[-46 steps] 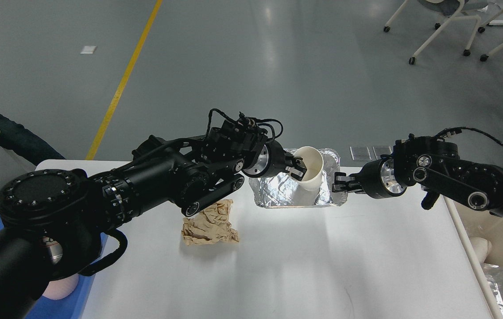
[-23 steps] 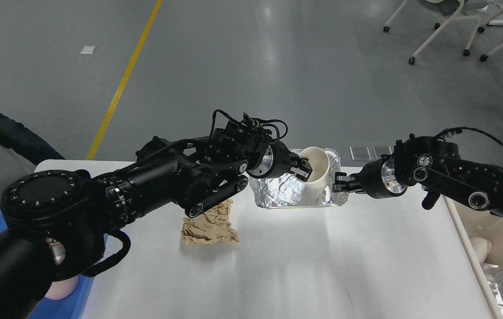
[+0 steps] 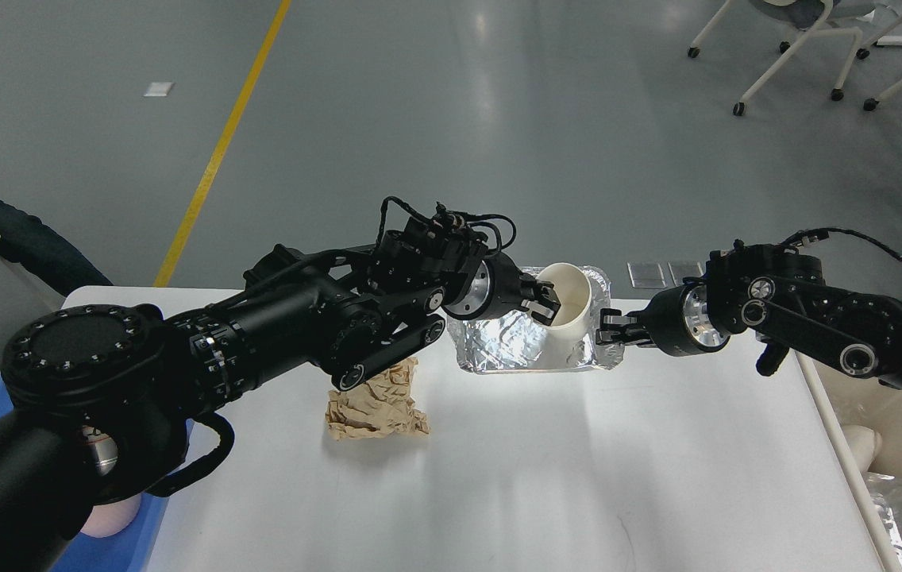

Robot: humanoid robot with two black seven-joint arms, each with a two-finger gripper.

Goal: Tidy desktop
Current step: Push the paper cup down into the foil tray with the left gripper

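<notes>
Left gripper [image 3: 545, 300] clamped on cup rim [image 3: 564, 280]

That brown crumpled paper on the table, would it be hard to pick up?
Probably not. The crumpled paper looks light and soft, so it should squash under a grip instead of slipping. Its folds give edges to catch. It seems unlikely to roll on the table.

White desktop [image 3: 546, 477] — bearing crumpled brown paper [image 3: 375, 403] and foil tray [image 3: 526, 349].

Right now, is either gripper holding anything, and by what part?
The left gripper holds the paper cup by its rim, one finger inside. The right gripper sits at the foil tray's edge; a hold cannot be told.
</notes>
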